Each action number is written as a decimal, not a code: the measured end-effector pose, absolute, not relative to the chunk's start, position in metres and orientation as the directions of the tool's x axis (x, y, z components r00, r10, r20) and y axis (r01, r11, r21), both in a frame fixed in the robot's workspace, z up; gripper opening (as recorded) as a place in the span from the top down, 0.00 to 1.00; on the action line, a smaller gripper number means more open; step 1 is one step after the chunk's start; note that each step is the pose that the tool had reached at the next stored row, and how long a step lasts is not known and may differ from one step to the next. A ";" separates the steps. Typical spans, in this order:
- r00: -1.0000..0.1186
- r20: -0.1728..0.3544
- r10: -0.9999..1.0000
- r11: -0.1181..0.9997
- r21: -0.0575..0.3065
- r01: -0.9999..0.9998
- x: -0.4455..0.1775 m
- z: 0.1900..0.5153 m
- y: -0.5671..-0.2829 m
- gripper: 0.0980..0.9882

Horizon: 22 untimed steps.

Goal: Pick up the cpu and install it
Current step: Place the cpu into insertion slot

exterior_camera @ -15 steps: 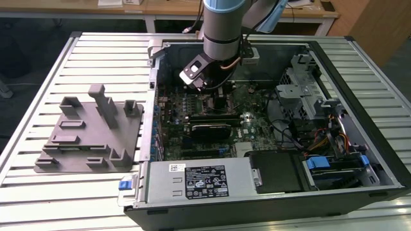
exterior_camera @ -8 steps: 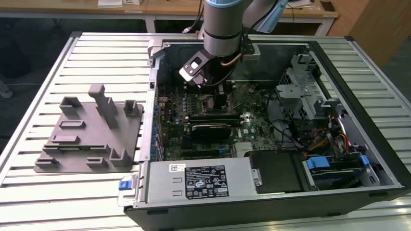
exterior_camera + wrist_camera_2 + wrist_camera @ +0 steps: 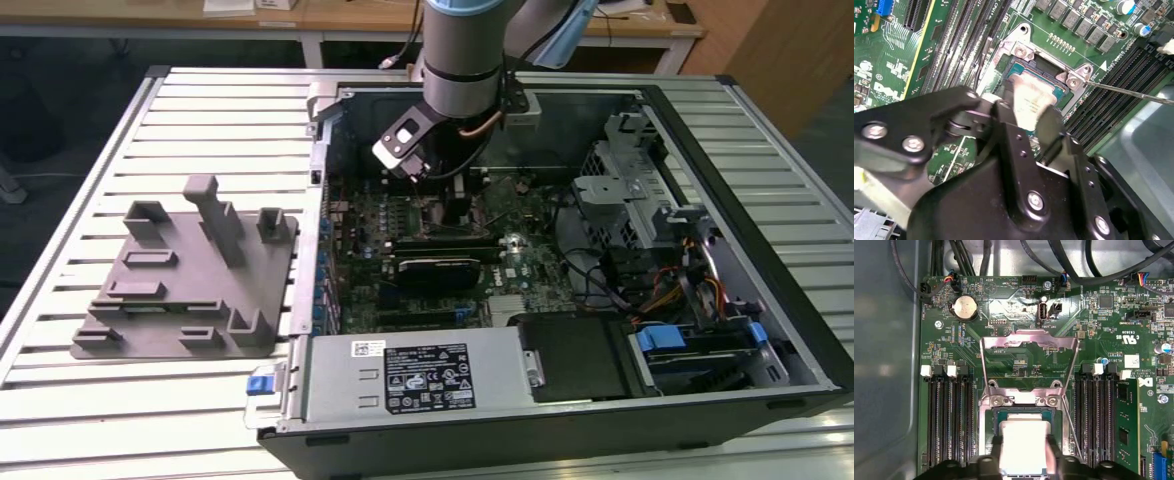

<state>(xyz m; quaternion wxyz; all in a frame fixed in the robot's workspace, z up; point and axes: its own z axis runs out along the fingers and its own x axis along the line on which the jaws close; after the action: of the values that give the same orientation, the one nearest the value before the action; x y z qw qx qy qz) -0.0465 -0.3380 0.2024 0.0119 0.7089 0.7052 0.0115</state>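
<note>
Two fingers (image 3: 997,452) of the gripper (image 3: 1024,452) stand open around the cpu (image 3: 1024,432), flat over the open socket (image 3: 997,414); seated or not, cannot tell. Load plate (image 3: 1029,340) tilted up just beyond the socket, lever (image 3: 1134,93) swung aside. Memory slots (image 3: 949,420) flank both sides, one module (image 3: 1126,425) fitted. Farther: coin cell (image 3: 965,307), cables (image 3: 959,255). Outside the case (image 3: 534,445), grey tray (image 3: 187,290) on the table (image 3: 80,400), at the exterior view's left.
</note>
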 end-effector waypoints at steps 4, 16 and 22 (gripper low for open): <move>0.005 0.000 1.000 -0.005 0.033 0.999 -0.046 0.202 -0.338 0.70; 0.005 -0.001 1.000 -0.005 0.033 0.999 -0.046 0.202 -0.338 0.99; 0.005 -0.001 1.000 -0.005 0.033 0.999 -0.042 0.203 -0.338 0.99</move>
<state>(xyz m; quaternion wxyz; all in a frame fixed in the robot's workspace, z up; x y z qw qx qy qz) -0.0424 -0.3381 0.2029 0.0120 0.7089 0.7051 0.0113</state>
